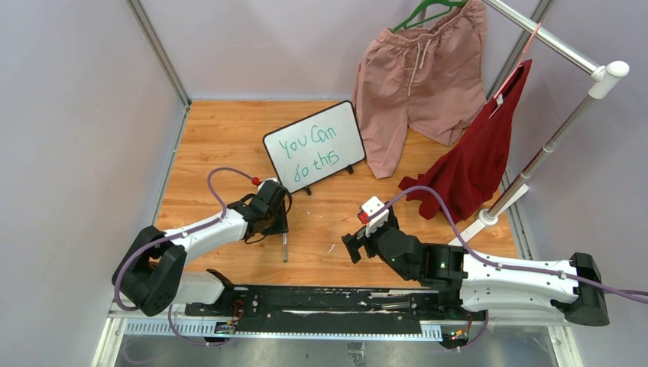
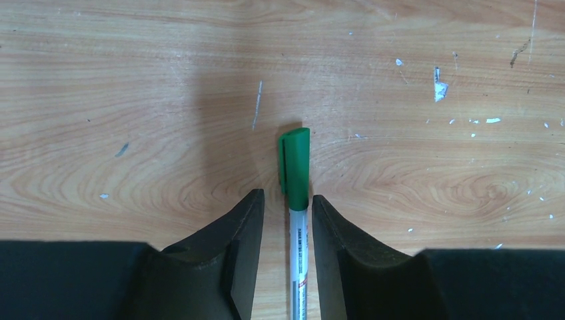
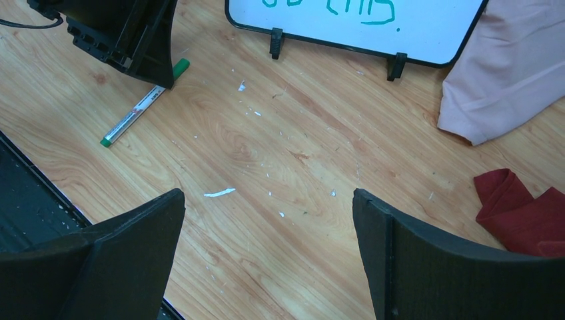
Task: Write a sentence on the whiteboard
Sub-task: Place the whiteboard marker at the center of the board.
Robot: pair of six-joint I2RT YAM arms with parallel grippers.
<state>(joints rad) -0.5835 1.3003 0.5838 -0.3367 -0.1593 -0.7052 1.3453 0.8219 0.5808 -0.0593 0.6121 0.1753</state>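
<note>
The whiteboard [image 1: 315, 145] stands propped at the back middle of the wooden table, its lower edge also in the right wrist view [image 3: 426, 30]. The sentence [image 1: 309, 149] reads "You Can do this" in green, on two lines. A green-capped marker [image 2: 295, 167] lies flat on the table [image 1: 229, 130], capped. My left gripper [image 2: 288, 197] is open low over it, a finger on each side of the barrel and a gap showing on the left. The marker [image 1: 285, 246] sticks out toward the near edge. My right gripper [image 1: 353, 246] hovers wide open and empty [image 3: 268, 193].
Pink shorts [image 1: 420, 76] hang on a green hanger at the back right, reaching the table beside the board. A dark red garment [image 1: 477, 157] hangs from a white rack pole [image 1: 550, 145]. A black rail [image 1: 336, 302] runs along the near edge. Walls enclose the table.
</note>
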